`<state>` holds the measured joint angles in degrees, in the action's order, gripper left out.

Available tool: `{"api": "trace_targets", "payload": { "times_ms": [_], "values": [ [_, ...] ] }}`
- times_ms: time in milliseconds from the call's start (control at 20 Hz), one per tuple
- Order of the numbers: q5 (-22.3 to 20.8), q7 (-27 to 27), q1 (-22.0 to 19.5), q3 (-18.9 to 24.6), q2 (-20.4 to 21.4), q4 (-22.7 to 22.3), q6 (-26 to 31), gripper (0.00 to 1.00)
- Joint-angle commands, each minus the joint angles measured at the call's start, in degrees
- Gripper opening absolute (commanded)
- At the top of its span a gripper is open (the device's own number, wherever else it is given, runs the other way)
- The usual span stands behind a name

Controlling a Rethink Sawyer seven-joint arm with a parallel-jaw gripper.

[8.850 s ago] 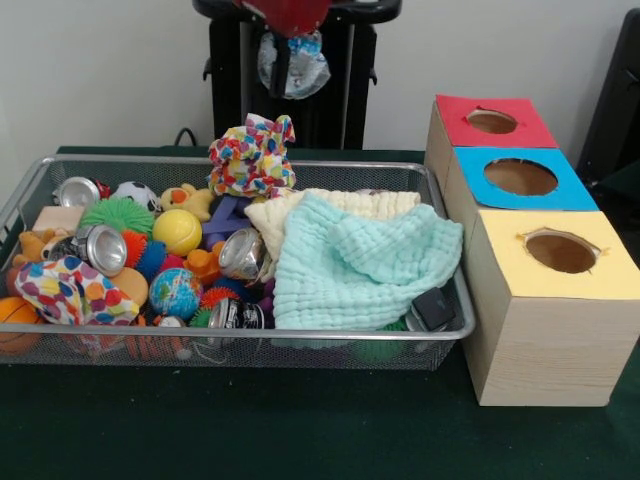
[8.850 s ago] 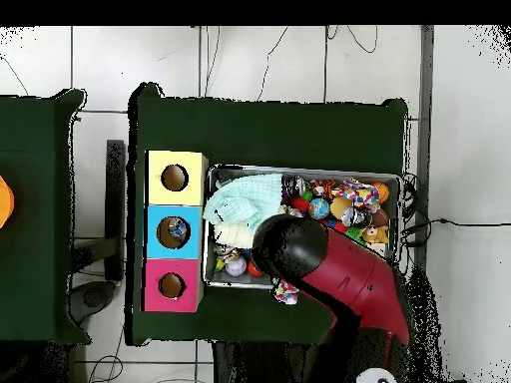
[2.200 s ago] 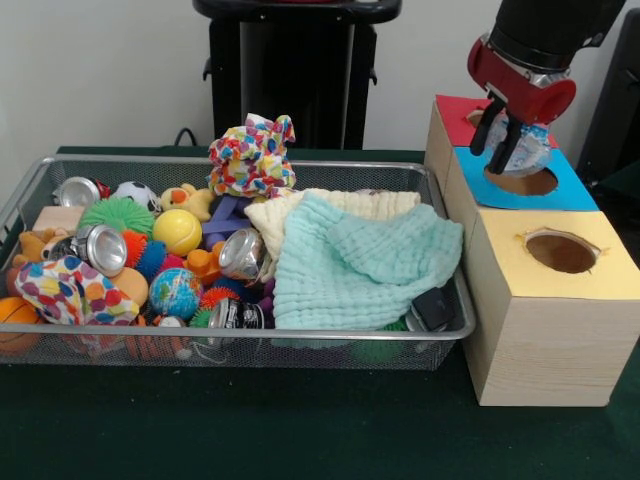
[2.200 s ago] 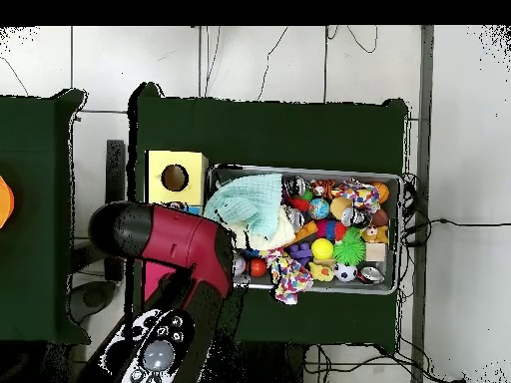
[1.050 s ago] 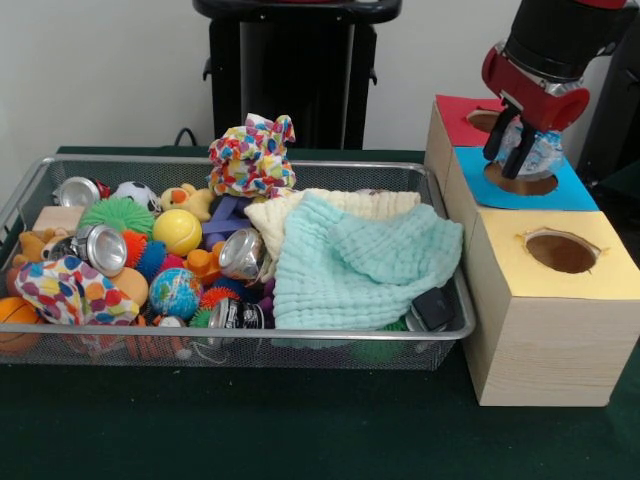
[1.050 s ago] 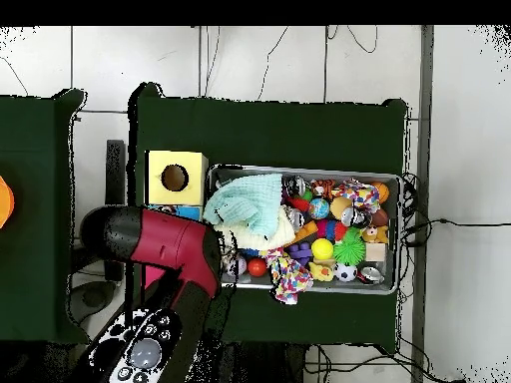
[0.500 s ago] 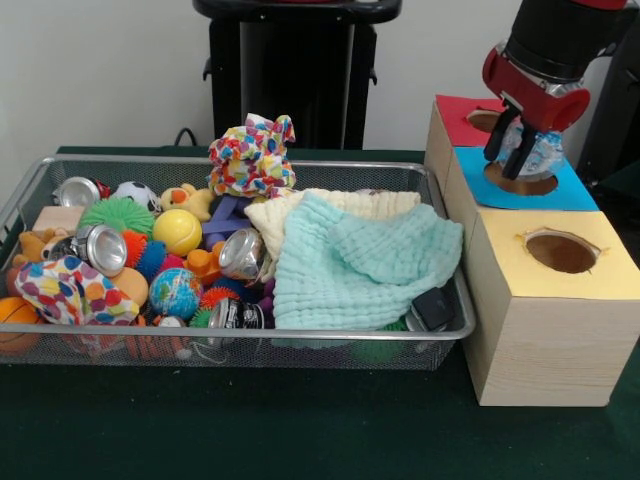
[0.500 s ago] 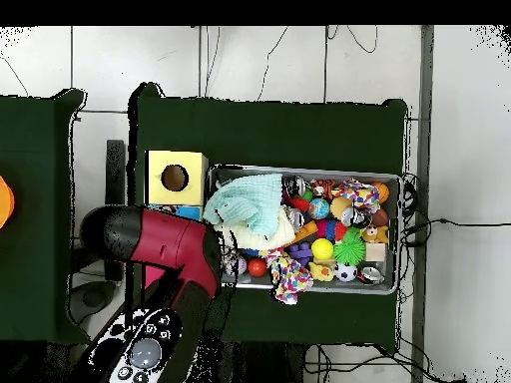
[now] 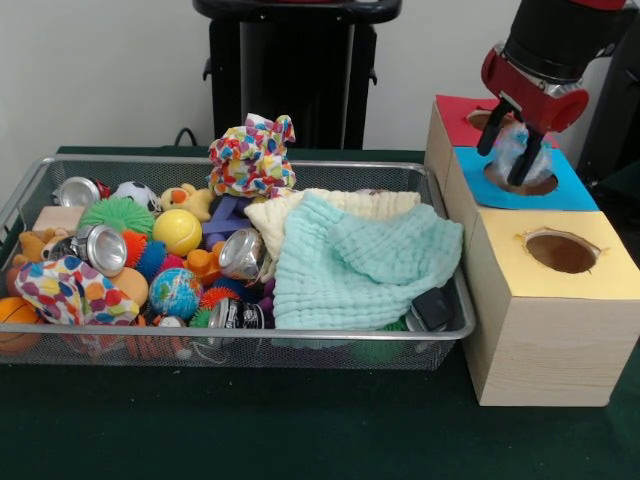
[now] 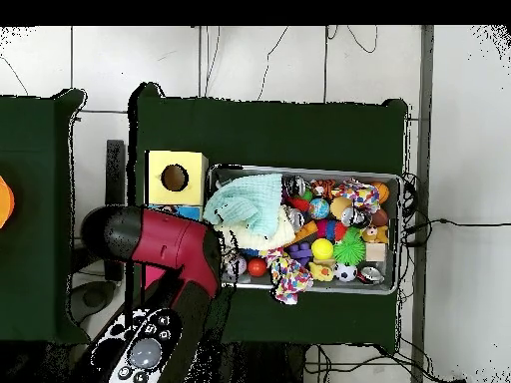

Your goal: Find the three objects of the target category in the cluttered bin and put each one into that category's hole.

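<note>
Arm hides blue box overhead. End effector spread at the hole, pale crumpled object between its fingers, contact unclear. Dark green counter; white wall at 12 o'clock.

A black cylindrical wrist link is seen at the top right of the front view, closed below by a glossy red collar with a thin silver rim. From that collar two slim black fingers of the red-and-black gripper are carried. In the overhead view the rounded dark red arm shell is capped by a black dome, and a black panel with pale round buttons is seen lower down
</note>
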<state>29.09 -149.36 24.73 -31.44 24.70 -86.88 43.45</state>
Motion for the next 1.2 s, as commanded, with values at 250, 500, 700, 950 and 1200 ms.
{"api": "trace_targets", "payload": {
  "times_ms": [250,500,700,950,1200],
  "values": [
    [1.09,-14.87,-1.15,1.33,-2.48,-1.75,-2.08,1.0],
    [1.01,-14.85,-0.83,1.09,-2.12,-2.37,-2.55,1.0],
    [1.28,-15.39,-0.37,1.15,-2.28,-2.36,-2.59,1.0],
    [1.42,-14.71,-0.66,1.3,-1.85,-2.74,-2.66,1.0],
    [0.68,-12.23,-1.57,0.76,0.4,-3.08,-0.52,1.0]
  ]
}}
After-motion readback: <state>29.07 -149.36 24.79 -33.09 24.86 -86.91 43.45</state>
